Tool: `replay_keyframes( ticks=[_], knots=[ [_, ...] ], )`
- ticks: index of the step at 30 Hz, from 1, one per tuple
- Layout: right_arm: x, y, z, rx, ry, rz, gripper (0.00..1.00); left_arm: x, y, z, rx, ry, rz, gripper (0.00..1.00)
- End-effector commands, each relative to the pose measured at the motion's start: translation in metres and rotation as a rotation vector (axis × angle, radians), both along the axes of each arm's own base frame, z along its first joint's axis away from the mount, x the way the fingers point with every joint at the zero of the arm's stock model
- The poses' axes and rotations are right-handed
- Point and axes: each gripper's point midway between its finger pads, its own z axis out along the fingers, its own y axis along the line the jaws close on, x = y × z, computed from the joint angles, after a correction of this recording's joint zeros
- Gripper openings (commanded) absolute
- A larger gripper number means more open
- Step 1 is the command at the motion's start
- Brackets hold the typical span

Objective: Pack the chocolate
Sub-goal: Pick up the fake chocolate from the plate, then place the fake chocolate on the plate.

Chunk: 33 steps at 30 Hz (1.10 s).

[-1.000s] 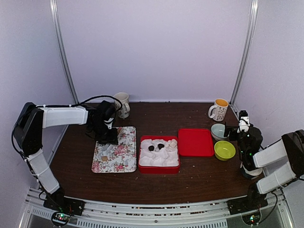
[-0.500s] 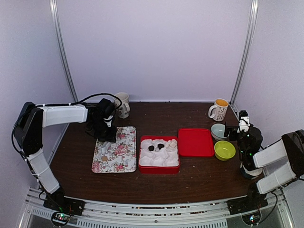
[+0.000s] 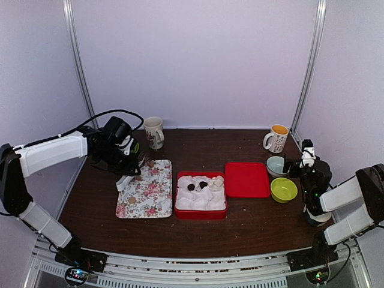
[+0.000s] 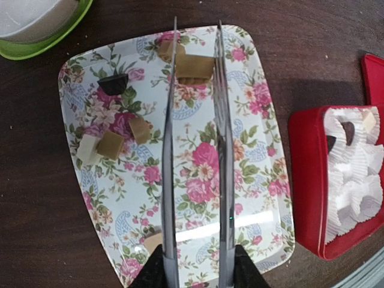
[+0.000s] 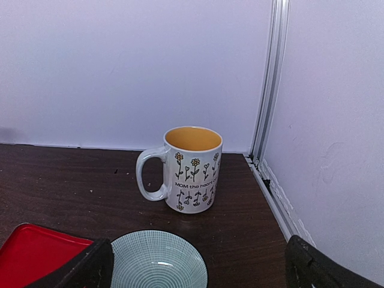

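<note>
The dark table (image 3: 252, 228) is viewed from above, with both arms bolted at its 6 o'clock edge. A floral tray (image 4: 252, 150) is laid at 9 o'clock of the red box (image 3: 201, 213), and the red lid (image 3: 246, 179) is laid flat just beside the box at its 3 o'clock. The box is lined with white paper cups (image 4: 354, 192).

A pale blue bowl (image 5: 159, 261) and a green bowl (image 3: 284, 189) are set at 3 o'clock of the lid. A flowered mug (image 5: 195, 171) with an orange inside is stood at 12 o'clock of the blue bowl, and a white mug (image 3: 154, 132) at 12 o'clock of the tray.

The right gripper (image 5: 195, 273) is seen at the table's 3 o'clock side, its fingers spread wide with nothing between them. The left gripper (image 4: 198, 273) is held over the tray and is clamped on the metal tongs (image 4: 222, 150).

A tan chocolate piece (image 4: 195, 68) is pinched between the tong blades over the tray's 12 o'clock end. Whether it is lifted clear of the tray cannot be told. Loose chocolate pieces (image 4: 110, 144), tan, pale and one dark, are scattered on the tray at 9 o'clock of the tongs. Further chocolates (image 3: 204, 185), two dark and one light, are seated in the paper inside the box.
</note>
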Motion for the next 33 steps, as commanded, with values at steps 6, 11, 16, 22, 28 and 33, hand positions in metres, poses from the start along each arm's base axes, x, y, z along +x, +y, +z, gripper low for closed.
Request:
replay_keyframes(
  ticks=[6,11,16,22,28,33],
  knots=[
    [0.003,-0.002,0.011,0.006,-0.030,-0.004,1.00,-0.034,-0.041,0.041,-0.156,-0.106,-0.207,0.26],
    [0.003,-0.002,0.010,0.005,-0.029,-0.003,1.00,-0.046,-0.066,0.057,-0.209,-0.160,-0.306,0.26],
    [0.003,-0.002,0.011,0.006,-0.030,-0.003,1.00,-0.056,-0.089,0.064,-0.243,-0.180,-0.395,0.26],
    [0.003,-0.002,0.011,0.006,-0.030,-0.003,1.00,-0.062,-0.110,0.069,-0.267,-0.195,-0.463,0.26],
    [0.003,-0.002,0.011,0.006,-0.029,-0.003,1.00,-0.063,-0.127,0.065,-0.292,-0.186,-0.499,0.26],
    [0.003,-0.002,0.010,0.006,-0.029,-0.003,1.00,-0.066,-0.147,0.057,-0.305,-0.166,-0.534,0.26]
  ],
)
